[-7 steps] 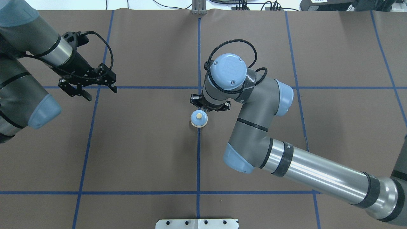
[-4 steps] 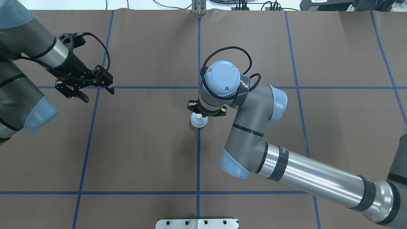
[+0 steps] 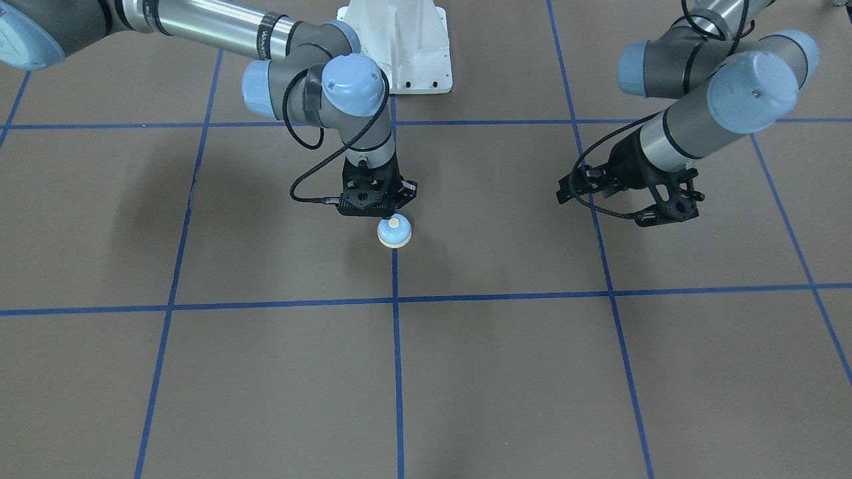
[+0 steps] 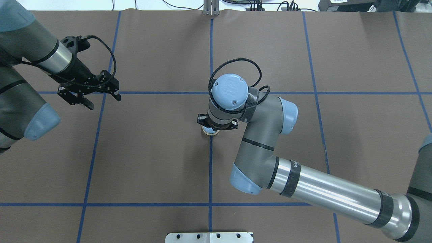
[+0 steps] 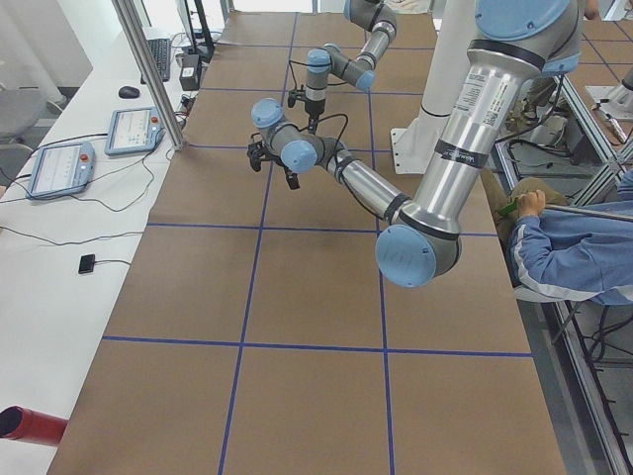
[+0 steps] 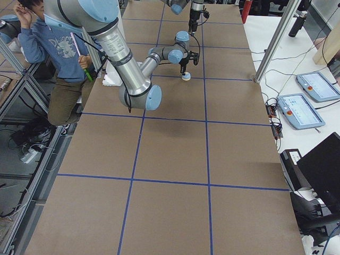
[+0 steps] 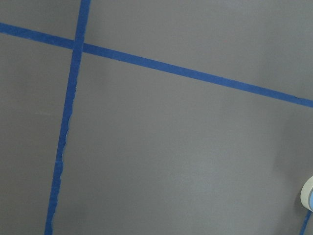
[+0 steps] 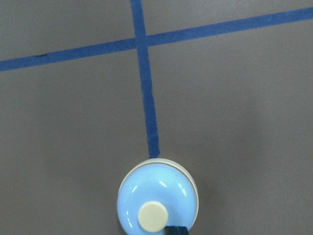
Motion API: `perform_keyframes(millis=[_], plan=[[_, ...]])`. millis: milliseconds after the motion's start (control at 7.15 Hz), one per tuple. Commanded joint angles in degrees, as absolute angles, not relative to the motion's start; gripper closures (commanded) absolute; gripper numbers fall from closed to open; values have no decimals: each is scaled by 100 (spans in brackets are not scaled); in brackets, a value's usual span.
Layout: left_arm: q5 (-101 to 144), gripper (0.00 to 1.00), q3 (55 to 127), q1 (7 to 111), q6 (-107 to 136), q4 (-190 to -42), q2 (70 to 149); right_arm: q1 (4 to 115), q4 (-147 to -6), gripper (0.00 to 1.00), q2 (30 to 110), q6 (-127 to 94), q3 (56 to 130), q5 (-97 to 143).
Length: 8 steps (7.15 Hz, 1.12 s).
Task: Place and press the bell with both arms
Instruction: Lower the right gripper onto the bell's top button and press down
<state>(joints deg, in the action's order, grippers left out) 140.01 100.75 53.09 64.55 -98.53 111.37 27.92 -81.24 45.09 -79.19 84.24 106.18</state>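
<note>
1. Overhead exterior, far left: the left arm (image 4: 20,104) reaches in with its wrist slanted down toward the table (image 4: 145,158). The left gripper (image 4: 104,101) hangs over a blue tape crossing (image 4: 101,92), fingers spread wide, holding nothing.
2. Centre: the bell (image 3: 394,233) sits upright on the middle tape line (image 4: 210,168), well apart from the left gripper.
3. The right gripper (image 3: 385,217) points straight down over the bell. One dark fingertip (image 8: 176,230) shows just beside the cream button (image 8: 152,216) — the jaws seem drawn together, narrow.
4. Right: the right arm (image 4: 320,192) stretches in from the lower right — elbow bent, wrist vertical.
</note>
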Motion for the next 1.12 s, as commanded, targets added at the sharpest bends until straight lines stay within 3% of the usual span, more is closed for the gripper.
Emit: perform_keyframes(millis=[0, 979], plan=[[14001, 5, 10081, 5309, 6460, -9853, 11144, 2795, -8112, 100, 4483, -7884, 8429, 10626], [13975, 5, 10116, 5291, 6486, -9853, 11136, 2804, -8112, 100, 4509, -7893, 8438, 10513]])
